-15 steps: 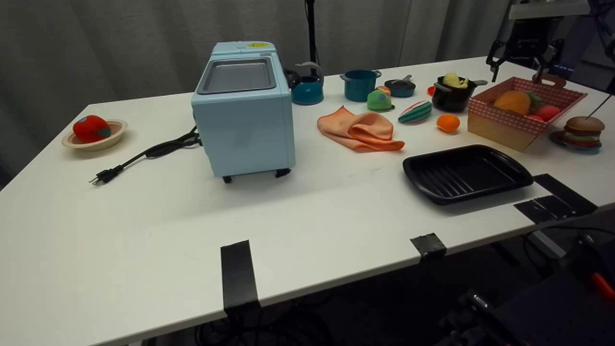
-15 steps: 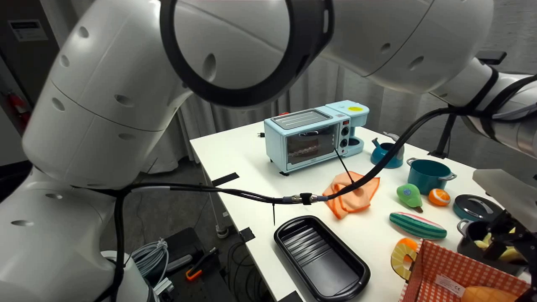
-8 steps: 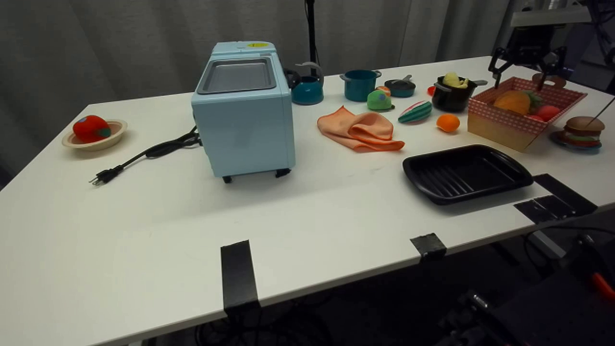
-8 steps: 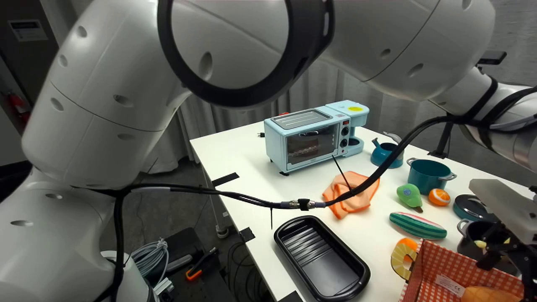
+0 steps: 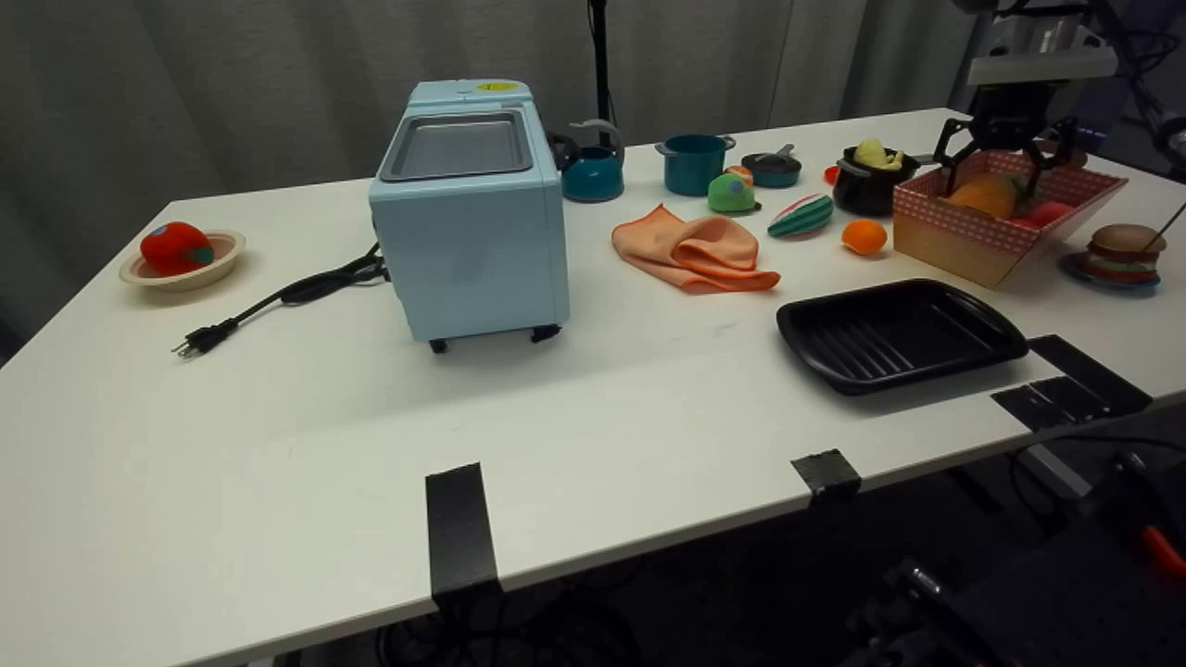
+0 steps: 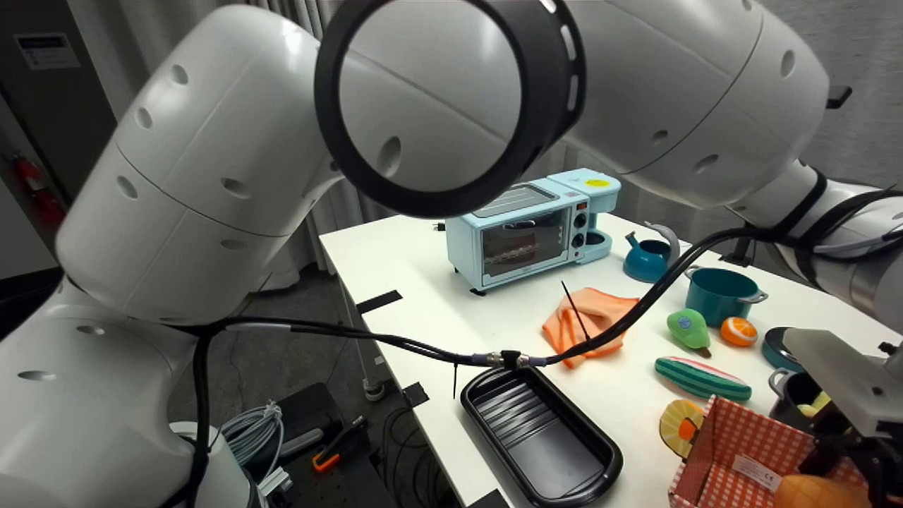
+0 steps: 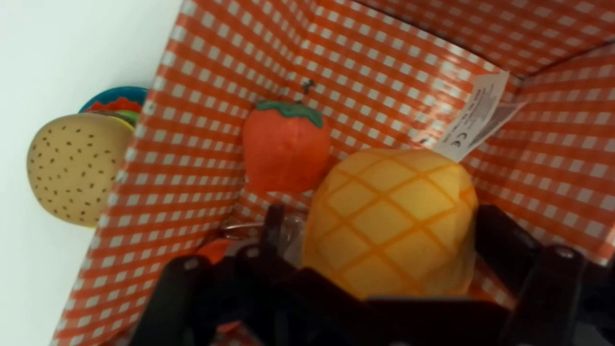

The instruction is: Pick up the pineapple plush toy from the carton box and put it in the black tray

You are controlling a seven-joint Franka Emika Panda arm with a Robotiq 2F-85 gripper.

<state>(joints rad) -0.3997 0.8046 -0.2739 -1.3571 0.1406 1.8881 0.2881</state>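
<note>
The orange-yellow oval pineapple plush toy (image 7: 391,223), patterned with a diamond lattice, lies in the low, open-topped carton box (image 5: 940,243), tan cardboard outside and red-and-white check within. The black fingers (image 7: 504,242) stand wide, one to each flank of it, and do not appear to grip. Toward the red-orange, green-leaved fruit toy (image 7: 287,149) there is a gap, with a clear, glossy item (image 7: 290,235) I cannot identify; on the opposite flank a finger is touching or just beside the plush, I cannot tell which.

The step in hand looks to be the grasp. Centre the fingers, sink them past the toy's fattest part, and keep the glossy item out of the bite. Close gradually; soft stuffing should yield before it holds. Lift straight above the rim before travelling sideways, since light cardboard could snag and drag.

The shallow, ribbed black tray (image 6: 557,451) sits near the white counter's (image 5: 278,445) edge marked with black tape (image 5: 461,528); the box stands farther in. Carry toward that edge and lower fully before releasing.
</note>
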